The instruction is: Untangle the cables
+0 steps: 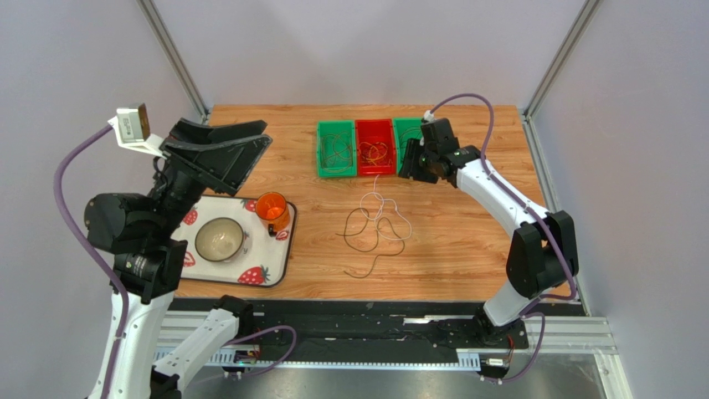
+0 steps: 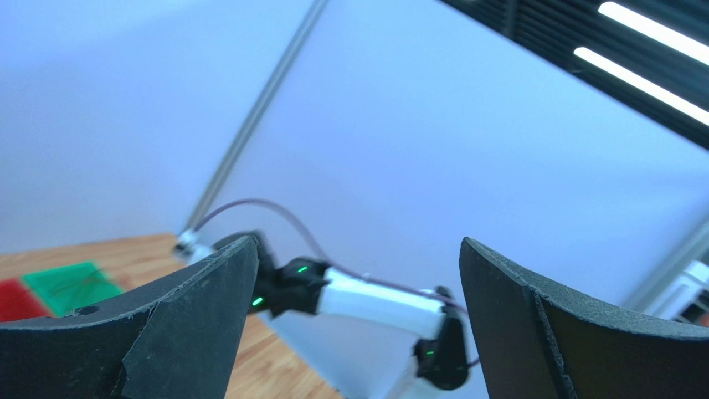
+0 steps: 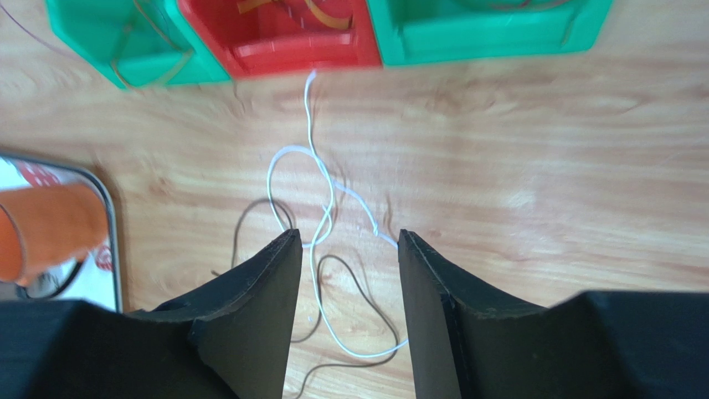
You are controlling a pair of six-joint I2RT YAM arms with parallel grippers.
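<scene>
**Both pincers open and empty; loose cables lie mid-table**

The left pincer (image 2: pixel 358 243) is raised high above the left side of the table (image 1: pixel 483 241), its fingers spread wide with nothing between them. It points up and away toward the far right wall.

The right pincer (image 3: pixel 345 238) hangs over the far part of the table, by the near end of the right green bin (image 1: pixel 406 131). Its fingers stand moderately apart and grip nothing; through the gap the wrist camera sees the table and the cables below.

A white cable (image 3: pixel 312 166) and a dark brown cable (image 3: pixel 359 287) lie crossed over one another in loose loops on the bare wood near the middle of the table. The white one runs from the tangle up to the near wall of the red bin (image 1: pixel 374 166).

More cables, orange and yellowish, are coiled inside the red bin, and thin dark ones lie in the left green bin (image 1: pixel 335 170). The three bins sit side by side at the far middle of the table.

On the left, a strawberry-patterned tray (image 1: pixel 268 268) carries a bowl (image 1: pixel 220 239) and an orange cup (image 1: pixel 272 209), well apart from the cables.
</scene>
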